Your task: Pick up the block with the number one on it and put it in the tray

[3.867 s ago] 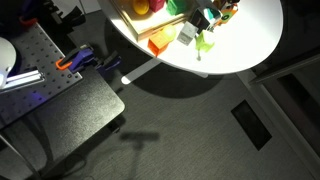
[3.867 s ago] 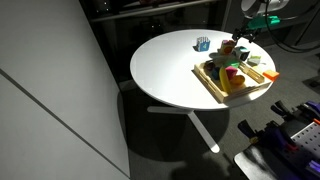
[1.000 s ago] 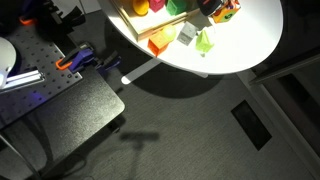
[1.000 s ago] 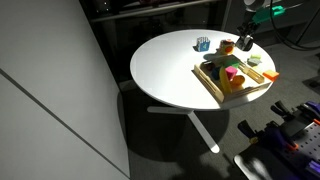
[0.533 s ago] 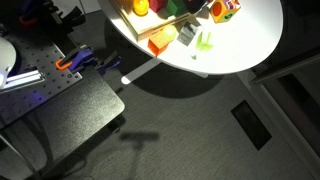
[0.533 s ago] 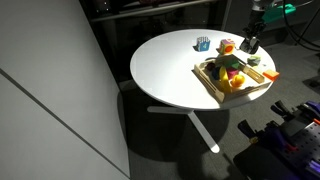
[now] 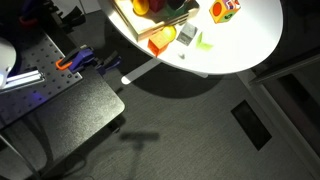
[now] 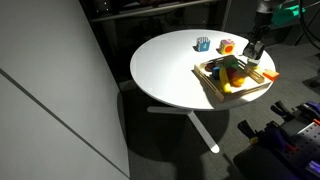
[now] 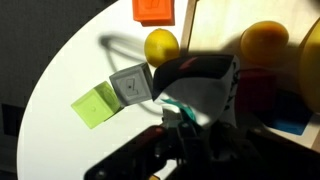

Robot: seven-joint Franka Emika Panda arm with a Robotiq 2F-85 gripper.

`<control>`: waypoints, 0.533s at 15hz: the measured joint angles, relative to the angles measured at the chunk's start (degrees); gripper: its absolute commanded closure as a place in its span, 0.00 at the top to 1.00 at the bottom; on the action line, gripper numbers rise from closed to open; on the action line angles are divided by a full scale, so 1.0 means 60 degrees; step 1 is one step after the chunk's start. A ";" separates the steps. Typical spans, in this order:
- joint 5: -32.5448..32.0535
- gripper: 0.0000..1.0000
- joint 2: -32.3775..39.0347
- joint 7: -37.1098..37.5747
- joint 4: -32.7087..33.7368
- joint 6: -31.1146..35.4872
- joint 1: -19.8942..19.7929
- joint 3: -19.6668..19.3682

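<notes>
The block with the number one (image 9: 205, 85) has a white face and teal sides, and my gripper (image 9: 195, 110) is shut on it. In an exterior view the gripper (image 8: 254, 52) hangs over the far side of the tray (image 8: 214, 86). The tray is a shallow light-wood tray, and several coloured toys lie in it. Its wooden rim (image 9: 190, 20) shows in the wrist view just above the held block. The number itself cannot be made out.
An orange-red cube (image 7: 223, 10) (image 8: 227, 46), a pale grey cube (image 7: 187, 33) (image 9: 132, 83) and a green piece (image 7: 205, 40) (image 9: 95, 103) lie on the round white table (image 8: 165, 65) beside the tray. A small blue object (image 8: 203, 43) stands further off. A yellow ball (image 9: 160, 45) lies near the rim.
My gripper has carried the block from beside the pale grey cube to above the tray. The loose pieces on the table have not moved.
</notes>
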 measured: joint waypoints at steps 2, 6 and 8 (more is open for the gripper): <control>-0.0083 0.06 -0.0238 0.0000 -0.0400 0.0091 0.0109 0.0013; -0.0313 0.44 -0.0438 0.0018 -0.0971 0.0314 0.0260 0.0020; -0.0329 0.58 -0.0439 0.0041 -0.1135 0.0455 0.0298 0.0026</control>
